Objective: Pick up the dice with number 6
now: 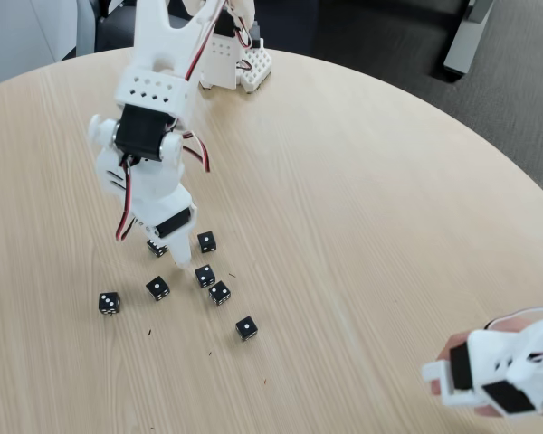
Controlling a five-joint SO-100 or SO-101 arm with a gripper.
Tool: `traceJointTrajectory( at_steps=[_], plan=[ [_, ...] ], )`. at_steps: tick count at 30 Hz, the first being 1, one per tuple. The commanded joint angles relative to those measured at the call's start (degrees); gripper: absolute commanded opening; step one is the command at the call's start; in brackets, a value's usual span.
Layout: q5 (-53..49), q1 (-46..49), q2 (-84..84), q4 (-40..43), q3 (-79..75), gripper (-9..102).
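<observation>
— What's closest to the camera?
— A hand (475,380) at the table's (362,208) near right edge, holding a white controller arm (507,371).
— And the dice?
— Seven black dice lie in a cluster left of the table's middle. The one right at the jaws' tip, the die with number 6 (157,248), is partly hidden; its pips are too small to count.
— The jaws (166,242)?
— Pointing down, close beside that die. Whether they touch or grip it, I cannot tell.
</observation>
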Motion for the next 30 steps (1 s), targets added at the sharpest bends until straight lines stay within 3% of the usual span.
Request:
traceJointTrajectory(
  at_steps=[1,14,30],
  plan=[
    [0.53,0.0,0.53,-0.26,-1.85,20],
    [1.85,0.79,0.62,-0.26,-1.76,20],
    [14.5,0.79,0.62,-0.26,-1.85,18]
  ],
)
